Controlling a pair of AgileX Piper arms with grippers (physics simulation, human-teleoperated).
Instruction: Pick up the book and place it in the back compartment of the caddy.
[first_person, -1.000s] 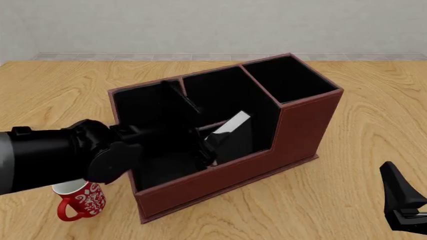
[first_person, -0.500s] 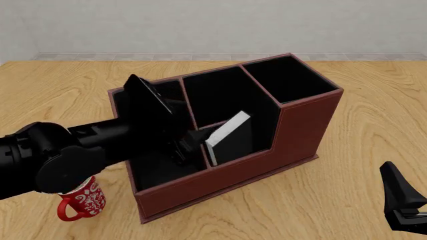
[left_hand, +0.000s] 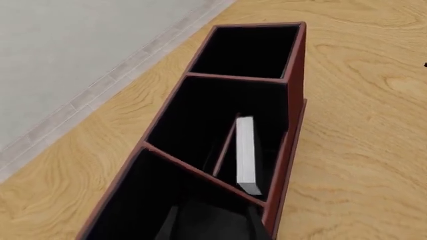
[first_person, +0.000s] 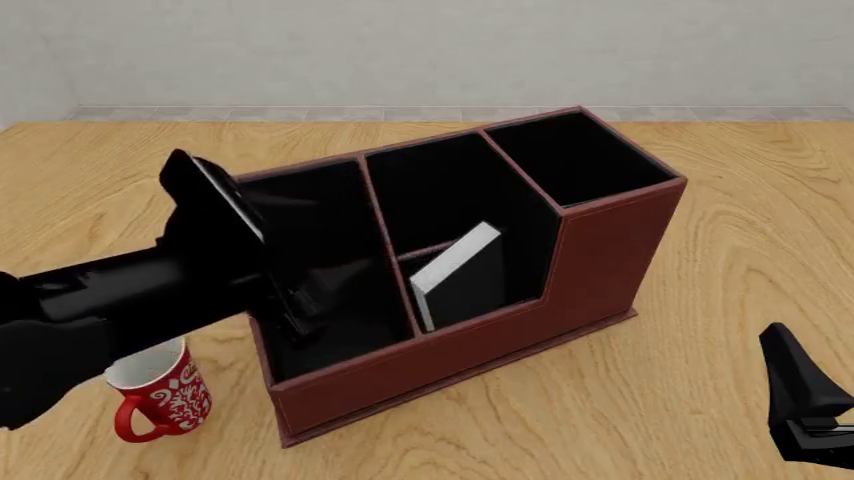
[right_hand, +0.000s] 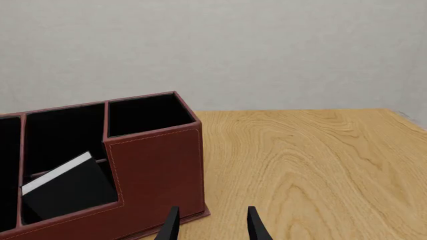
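Pale wall behind, wood-grain worktop (first_person: 694, 400) below. Caddy (first_person: 601, 270) with 3 columns, black inside. Book (first_person: 457, 262) sits tilted in the back compartment (first_person: 474, 285), leaning, white page edges up, just right of the left claw (first_person: 296, 315). Left claw hangs over the wide end bay (first_person: 314, 250), holding nothing; how far its fingers are spread cannot be told. Right claw (right_hand: 211, 225) low over bare worktop, well right of the caddy, fingers apart, holding nothing. Red-and-white mug (first_person: 160, 395) stands below the left arm.
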